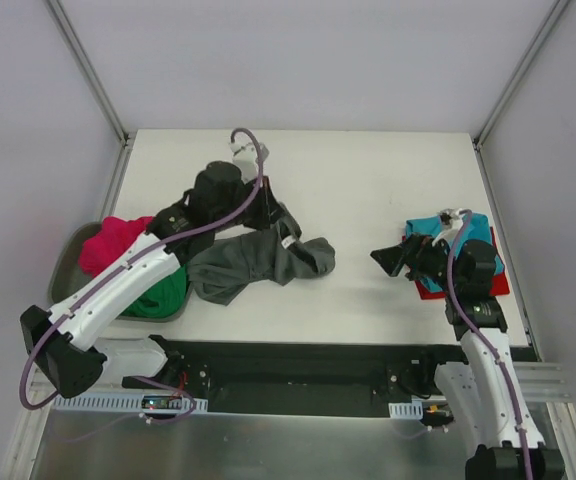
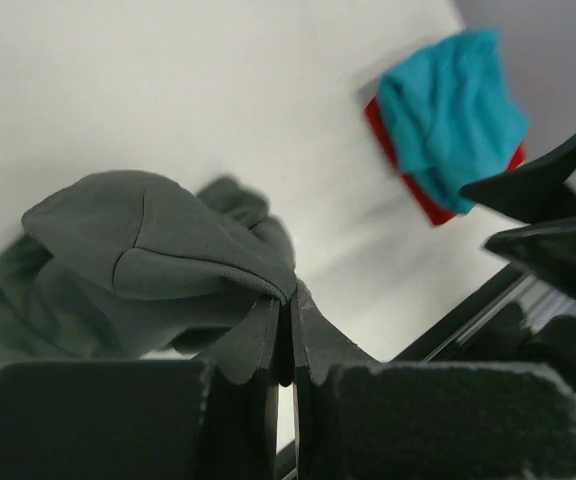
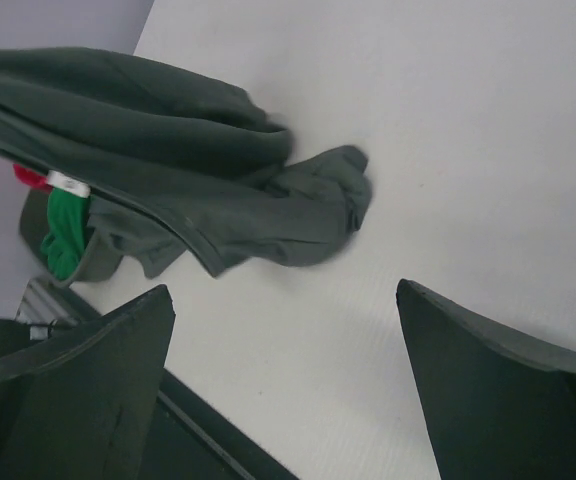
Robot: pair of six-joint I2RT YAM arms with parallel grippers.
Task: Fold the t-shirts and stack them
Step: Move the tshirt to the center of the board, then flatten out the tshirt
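**While the left claw pinches the grey shirt, the right one gapes**

Well in from the table's near edge, the right claw (image 1: 388,258) hangs above the surface with its fingers spread wide and nothing between them. Just behind that claw, under its own wrist, the teal t-shirt (image 1: 478,228) lies on top of the red t-shirt (image 1: 493,285), and a red border shows along the near and outer sides. How neatly the two are folded cannot quite be made out from above.

Ahead of the open fingers, across a stretch of bare white surface, the dark grey t-shirt (image 1: 258,262) lies rumpled. Its nearest lump points towards the right claw but is well apart from it.

Farther in, the left claw (image 1: 286,222) has its fingers pressed together on a fold of that grey cloth. From the pinch the shirt falls away on the claw's near side and spreads below it. The left wrist view shows the fold bunched right at the fingertips (image 2: 268,335).

Beside the left arm, on the side away from the other claw, the dull tray (image 1: 66,262) holds the green t-shirt (image 1: 163,295) at its near end. The magenta t-shirt (image 1: 108,245) is heaped behind that.
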